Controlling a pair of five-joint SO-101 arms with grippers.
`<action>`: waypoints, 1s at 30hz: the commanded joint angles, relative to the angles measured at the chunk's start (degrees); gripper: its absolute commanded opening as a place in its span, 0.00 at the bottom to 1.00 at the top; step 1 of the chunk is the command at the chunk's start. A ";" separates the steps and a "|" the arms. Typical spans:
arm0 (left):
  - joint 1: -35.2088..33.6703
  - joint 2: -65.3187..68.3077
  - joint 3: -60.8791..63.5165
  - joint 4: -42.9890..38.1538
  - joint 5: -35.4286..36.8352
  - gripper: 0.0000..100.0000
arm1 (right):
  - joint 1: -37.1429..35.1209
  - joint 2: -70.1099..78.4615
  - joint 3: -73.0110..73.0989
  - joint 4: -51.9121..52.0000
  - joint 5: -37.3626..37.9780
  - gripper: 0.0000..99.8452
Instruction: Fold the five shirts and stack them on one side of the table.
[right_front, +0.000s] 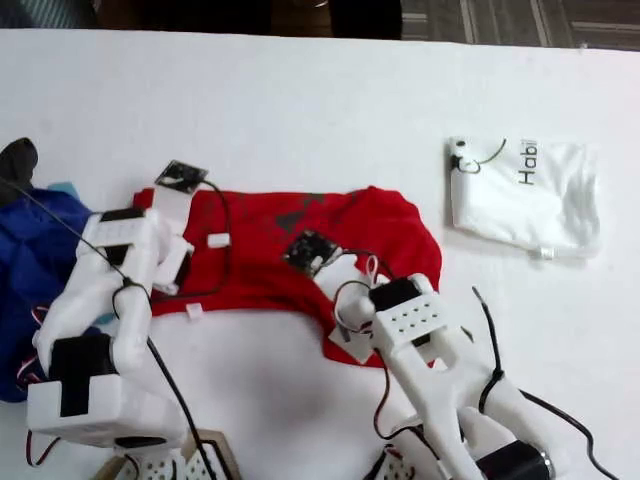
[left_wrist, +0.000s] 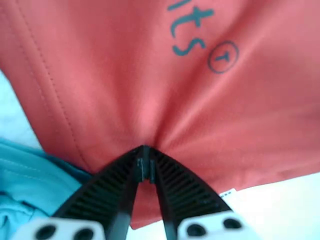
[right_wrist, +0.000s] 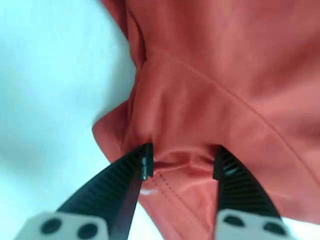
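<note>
Grip state: left jaws pressed together, pinching red shirt (left_wrist: 210, 115) below printed lettering; right jaws spread, straddling bunched stitched edge, not yet closed. Shirt lies mid-surface (right_front: 300, 90), between blue pile (right_front: 30, 250) and folded white shirt (right_front: 525, 195). Best next: close right jaws fully on edge, lift both sides level, fold evenly.

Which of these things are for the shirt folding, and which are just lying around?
For the job:
- red shirt, pinched by the left pincer, with the open right pincer around a fold
- white shirt, folded
- blue shirt
- teal shirt

Just lying about:
- dark thing at the table's left edge
</note>
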 joint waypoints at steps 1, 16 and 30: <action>-0.18 -0.70 -0.13 -1.58 0.18 0.03 | -0.13 -2.24 -1.93 3.65 0.18 0.20; -0.18 -0.70 -0.13 -1.58 0.18 0.03 | -2.68 -13.23 -9.14 19.56 5.19 0.21; -0.18 -0.70 -0.13 -1.58 0.18 0.03 | -5.58 -8.57 7.38 6.90 9.93 0.32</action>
